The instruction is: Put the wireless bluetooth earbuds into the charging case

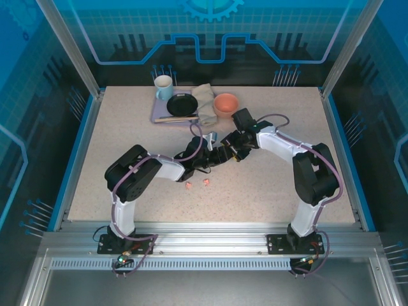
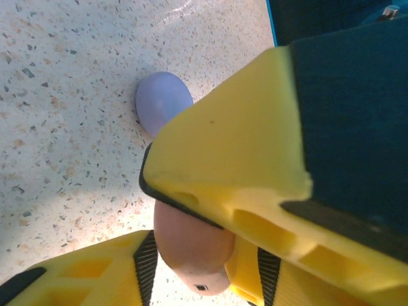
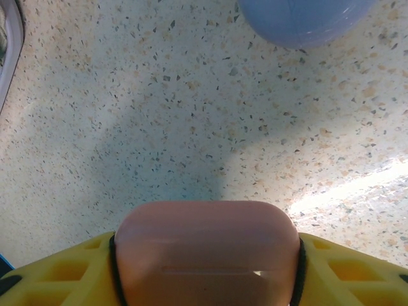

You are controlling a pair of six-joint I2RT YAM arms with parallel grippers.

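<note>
**Task item:** The coral-pink earbuds point(image 1: 189, 186) lie loose on the table point(image 1: 127, 140), side by side, nearer the arm bases and apart from both grippers. They are not yet inserted.

**Case:** The pink charging case point(image 3: 207, 242) is pinched across its width by the right gripper point(image 3: 207, 255), and its lid seam looks shut. The left gripper point(image 2: 204, 271) has its fingers set close on either side of the same case; firm contact cannot be confirmed. A lilac case point(image 2: 162, 108) rests just beyond.

**Recommendation:** The right gripper should steady the case until the left takes it whole, then let go, keeping the fingers from colliding.

**Markings:** No brand, label or writing is legible. There is one small dark mark on the case end.

**Surroundings:** A tray point(image 1: 155, 116) of crockery stands at the rear.
</note>
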